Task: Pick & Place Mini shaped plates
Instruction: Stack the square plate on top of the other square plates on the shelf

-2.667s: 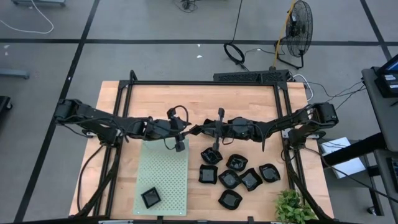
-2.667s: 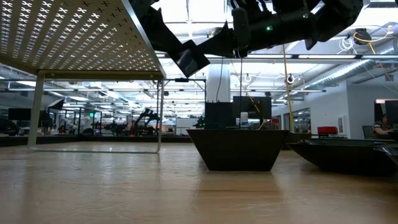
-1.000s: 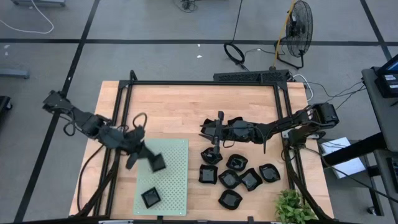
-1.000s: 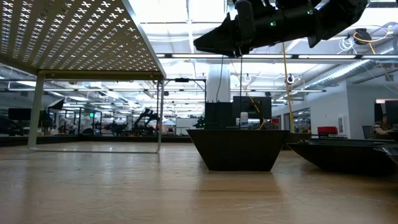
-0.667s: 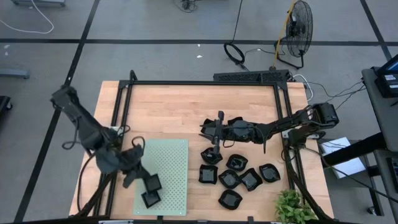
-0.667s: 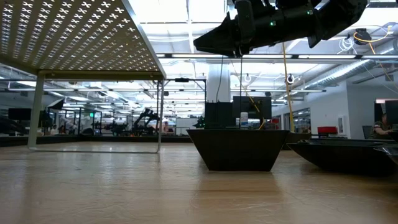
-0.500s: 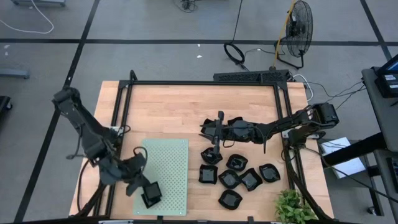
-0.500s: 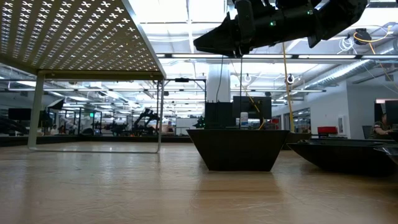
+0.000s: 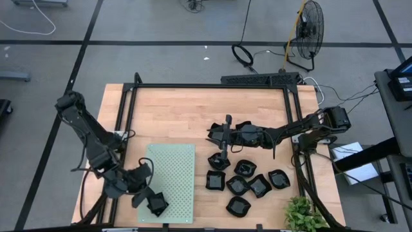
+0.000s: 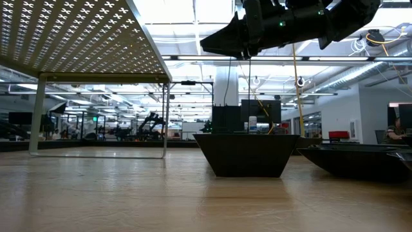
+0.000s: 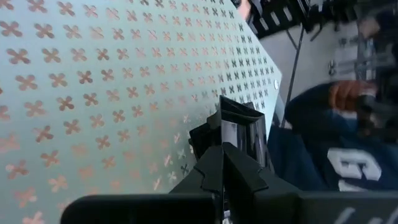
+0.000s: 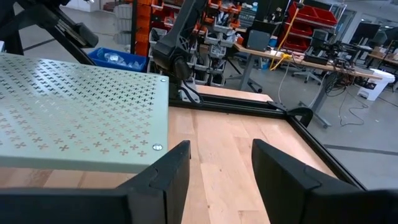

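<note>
Since the frame half a second back, my left gripper (image 9: 150,198) has dropped a little further toward the 6 o'clock edge of the pale green perforated mat (image 9: 172,169), carrying a mini plate (image 11: 239,127) with it. From above, this gripper sits at the mat's 7 o'clock corner, over the spot where a plate already lay; I cannot separate the two dishes there. My left wrist view shows the fingers (image 11: 211,165) pinched almost together on the rim of the glossy black plate, which is held over the other plate on the mat. A person in a dark blue garment (image 11: 317,149) shows beyond the mat edge.

My right gripper (image 9: 212,135) hovers unmoved near table centre, at 12 o'clock from the cluster of remaining plates (image 9: 248,180). Its fingers (image 12: 165,177) stand apart with bare tabletop visible between them; they hold nothing.

At least nine plates remain on the wooden table (image 9: 193,116) at 3 o'clock from the mat, lying close together, some touching. At table height, one plate (image 10: 246,154) stands in profile.
</note>
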{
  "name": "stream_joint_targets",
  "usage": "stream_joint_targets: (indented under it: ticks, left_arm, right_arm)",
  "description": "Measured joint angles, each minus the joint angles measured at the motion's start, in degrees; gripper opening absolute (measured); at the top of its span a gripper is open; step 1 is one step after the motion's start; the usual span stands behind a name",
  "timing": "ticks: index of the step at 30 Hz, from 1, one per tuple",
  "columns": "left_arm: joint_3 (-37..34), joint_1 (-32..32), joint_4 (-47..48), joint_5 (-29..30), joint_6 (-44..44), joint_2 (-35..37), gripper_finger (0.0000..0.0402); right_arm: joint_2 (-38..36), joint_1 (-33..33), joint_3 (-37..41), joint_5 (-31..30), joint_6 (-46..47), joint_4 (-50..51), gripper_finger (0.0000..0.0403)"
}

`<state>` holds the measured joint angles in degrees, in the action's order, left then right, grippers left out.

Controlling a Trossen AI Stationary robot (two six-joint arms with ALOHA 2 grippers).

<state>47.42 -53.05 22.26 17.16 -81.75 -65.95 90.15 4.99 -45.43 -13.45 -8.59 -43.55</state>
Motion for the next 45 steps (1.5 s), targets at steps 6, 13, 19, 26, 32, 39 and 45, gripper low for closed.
stream_joint_targets:
  ticks: [6, 13, 19, 26, 32, 39, 45]
  left_arm:
    - [0.0, -0.3, 0.0, -0.6, 2.2, 0.0, 0.0022]
    - [0.0, -0.3, 0.3, -0.6, 5.5, 0.0, 0.0054]
    - [0.0, -0.3, 0.2, -0.6, 7.1, 0.0, 0.0095]
    - [-0.1, -0.3, -3.1, -0.7, 12.5, 0.0, 0.0133]
    - [-0.1, -0.3, -5.5, -0.7, 16.9, 0.0, 0.0147]
    - [-0.1, -0.3, -5.5, -1.2, 18.5, 0.0, 0.0147]
    - [-0.1, -0.8, -7.6, -1.2, 18.6, 0.0, 0.0147]
  right_arm:
    - [0.0, 0.0, 0.0, 0.0, 0.0, 0.0, 0.0156]
    - [0.0, 0.0, 0.0, 0.0, 0.0, 0.0, 0.0155]
    - [0.0, 0.0, 0.0, 0.0, 0.0, 0.0, 0.0155]
    - [0.0, 0.0, 0.0, 0.0, 0.0, 0.0, 0.0155]
    - [0.0, 0.0, 0.0, 0.0, 0.0, 0.0, 0.0155]
    - [0.0, 0.0, 0.0, 0.0, 0.0, 0.0, 0.0155]
    - [0.0, 0.0, 0.0, 0.0, 0.0, 0.0, 0.0155]
